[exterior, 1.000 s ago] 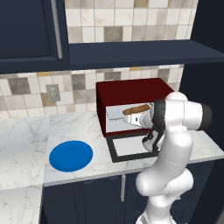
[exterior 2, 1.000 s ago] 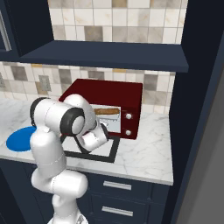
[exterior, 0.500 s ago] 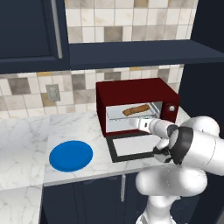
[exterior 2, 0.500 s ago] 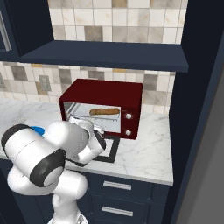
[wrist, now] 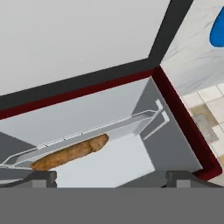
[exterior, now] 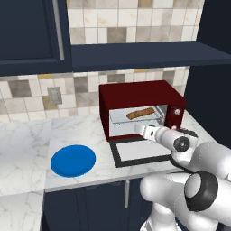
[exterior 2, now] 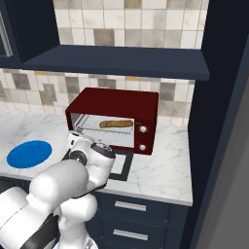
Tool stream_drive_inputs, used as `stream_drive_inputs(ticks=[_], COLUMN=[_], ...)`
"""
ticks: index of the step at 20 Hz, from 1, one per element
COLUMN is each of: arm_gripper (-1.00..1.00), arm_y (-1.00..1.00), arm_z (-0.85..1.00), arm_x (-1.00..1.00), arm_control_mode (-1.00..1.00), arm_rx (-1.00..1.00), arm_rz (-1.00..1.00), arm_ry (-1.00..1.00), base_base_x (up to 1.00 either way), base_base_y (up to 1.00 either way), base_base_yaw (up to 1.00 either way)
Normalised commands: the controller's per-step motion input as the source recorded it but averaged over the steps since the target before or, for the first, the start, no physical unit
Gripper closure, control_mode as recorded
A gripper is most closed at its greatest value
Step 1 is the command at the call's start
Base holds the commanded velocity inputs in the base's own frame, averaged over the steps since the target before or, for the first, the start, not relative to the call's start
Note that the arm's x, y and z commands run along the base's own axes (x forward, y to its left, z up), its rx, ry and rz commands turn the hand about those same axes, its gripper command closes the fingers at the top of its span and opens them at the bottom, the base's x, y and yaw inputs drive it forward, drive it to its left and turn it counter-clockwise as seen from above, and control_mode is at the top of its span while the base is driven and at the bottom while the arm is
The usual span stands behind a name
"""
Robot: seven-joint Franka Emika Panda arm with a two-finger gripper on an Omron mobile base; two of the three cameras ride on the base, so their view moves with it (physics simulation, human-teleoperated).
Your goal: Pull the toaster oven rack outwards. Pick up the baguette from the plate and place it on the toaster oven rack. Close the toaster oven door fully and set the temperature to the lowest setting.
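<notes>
The baguette lies on the toaster oven rack inside the toaster oven; the toaster oven door lies flat open on the worktop. The released gripper, at the cavity's 6 o'clock, could snag the rack while swinging the door shut. The empty plate sits at 8 o'clock, well apart.

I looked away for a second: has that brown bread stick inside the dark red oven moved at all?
No. The slim brown baguette lies on the light-grey rack inside the dark red toaster oven, in the same spot as a second ago.
</notes>
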Motion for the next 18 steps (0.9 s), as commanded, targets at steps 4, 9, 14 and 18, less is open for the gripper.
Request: stream_drive_inputs(ticks=[4,9,14,18], arm_gripper=[-1.0,-1.0,-1.0,-1.0], arm_y=[-0.16,-0.07,0.05,0.01], arm_z=[1.0,0.89,0.14,-0.1], arm_x=[-0.13,-0.09,-0.23,-0.46], arm_control_mode=[-1.0,-1.0,-1.0,-1.0], arm_rx=[0.0,0.0,0.17,0.39], arm_rz=[0.0,-0.05,-0.09,-0.07], arm_ry=[0.31,0.19,-0.41,-0.73], base_base_x=[0.0,0.0,0.0,0.0], base_base_y=[0.0,0.0,0.0,0.0], base_base_yaw=[0.0,0.0,0.0,0.0])
